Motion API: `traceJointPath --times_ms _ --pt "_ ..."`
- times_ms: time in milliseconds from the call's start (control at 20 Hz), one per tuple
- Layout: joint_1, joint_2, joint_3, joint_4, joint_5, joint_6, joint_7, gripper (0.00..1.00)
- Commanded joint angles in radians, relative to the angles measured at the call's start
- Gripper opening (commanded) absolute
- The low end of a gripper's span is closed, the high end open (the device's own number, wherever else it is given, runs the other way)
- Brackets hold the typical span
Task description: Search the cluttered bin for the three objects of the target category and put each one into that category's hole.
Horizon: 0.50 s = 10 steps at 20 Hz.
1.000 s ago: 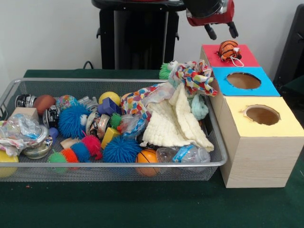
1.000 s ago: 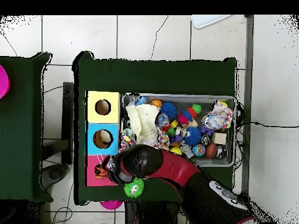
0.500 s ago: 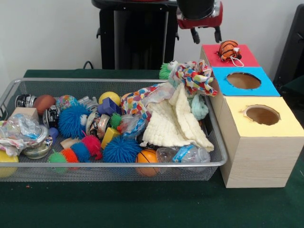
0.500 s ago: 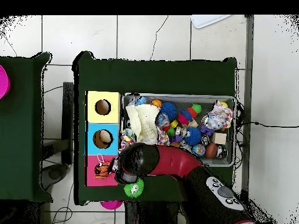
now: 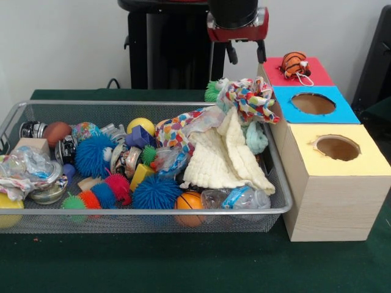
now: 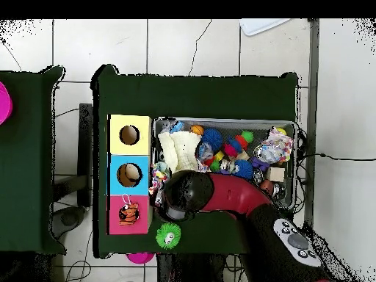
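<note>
The wire-mesh bin [image 5: 153,211] is full of toys and cloths; it also shows in the overhead view [image 6: 220,120]. Right of it stand three boxes: red top [image 5: 320,75], blue top [image 5: 343,112], yellow top [image 5: 366,160], the last two with open round holes. An orange striped plush toy [image 5: 294,63] lies on the red box, over its hole; it also shows in the overhead view [image 6: 129,214]. My gripper [image 5: 247,54] hangs open and empty, low by the bin's far right corner, left of the red box. In the overhead view the arm [image 6: 185,195] hides the gripper.
In the bin lie a cream cloth [image 5: 223,155], a dotted colourful cloth [image 5: 253,97], blue spiky balls [image 5: 93,155], an orange ball [image 5: 190,201] and a yellow ball [image 5: 140,125]. A green spiky ball [image 6: 168,236] lies on the table outside the bin, near the robot's base.
My gripper has moved away from above the red box, sideways towards the bin, still open and empty. The orange plush stays on the red box.
</note>
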Motion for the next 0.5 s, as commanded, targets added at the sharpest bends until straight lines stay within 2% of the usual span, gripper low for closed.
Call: traceJointPath --times_ms 50,500 --pt "-0.022 0.028 -0.024 -0.109 -0.044 0.068 -0.014 1.00" --pt "-0.015 0.048 -0.043 -0.154 -0.134 -0.028 -0.036 1.00"
